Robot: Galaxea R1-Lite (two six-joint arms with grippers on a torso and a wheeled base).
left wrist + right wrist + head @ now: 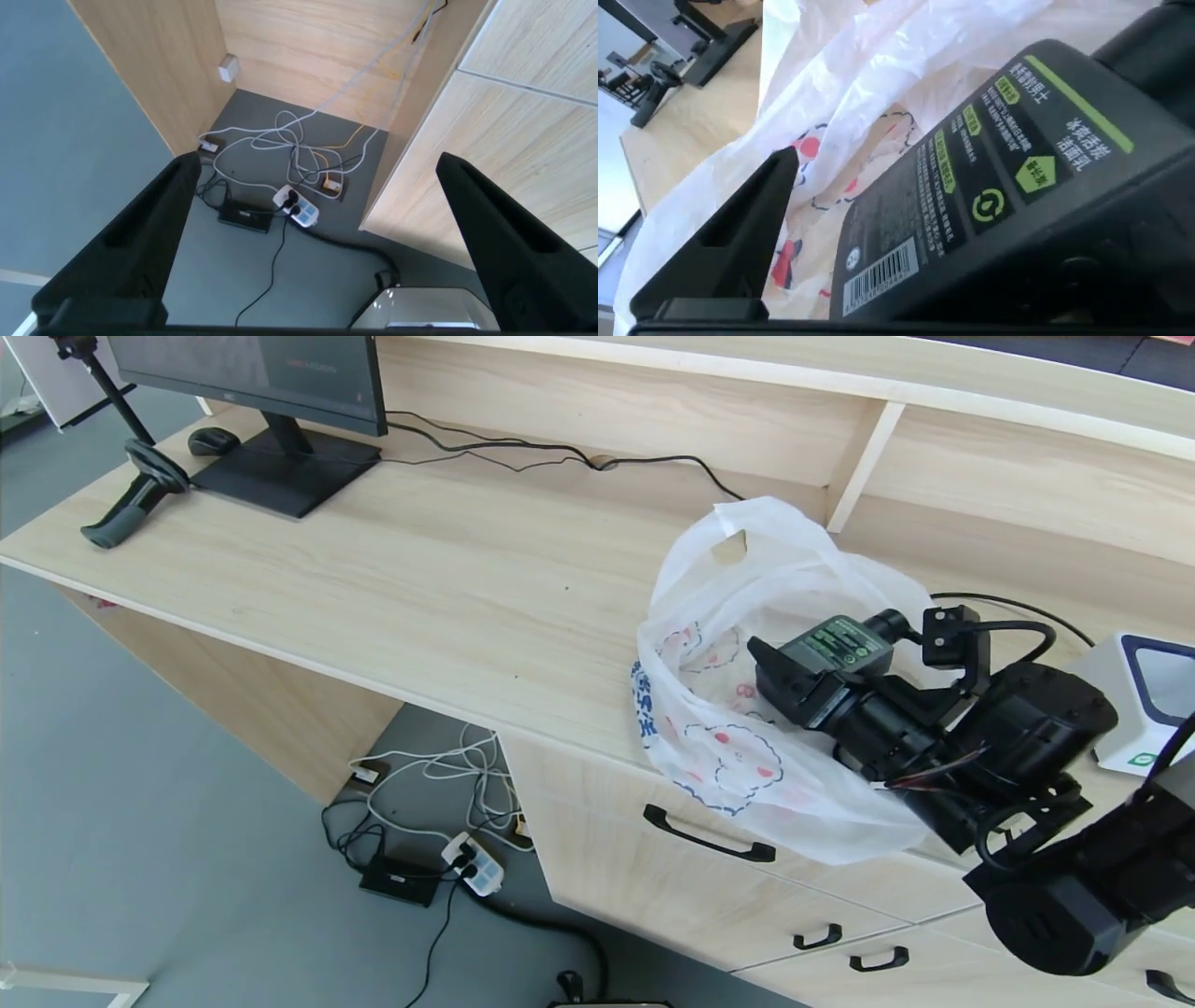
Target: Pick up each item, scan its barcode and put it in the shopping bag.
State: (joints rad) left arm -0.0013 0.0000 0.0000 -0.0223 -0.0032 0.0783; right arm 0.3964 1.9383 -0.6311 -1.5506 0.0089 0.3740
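A white plastic shopping bag [738, 756] with a cartoon print lies open on the wooden counter [420, 579], near its front edge. My right gripper [805, 674] is open around a black packet [840, 644] with a green label, which is in the bag. In the right wrist view the packet [990, 187] shows its barcode, with the bag [840, 112] right behind it and one finger [719, 243] beside it. My left gripper [308, 252] is open and holds nothing. It hangs low in front of the counter, above the floor.
A white desktop scanner [1153, 700] stands at the counter's right end. A monitor [252, 373], a mouse [213, 441] and a handheld scanner [131, 504] sit at the far left. Drawers [709, 840] lie below the bag. Cables and a power strip [294, 205] cover the floor.
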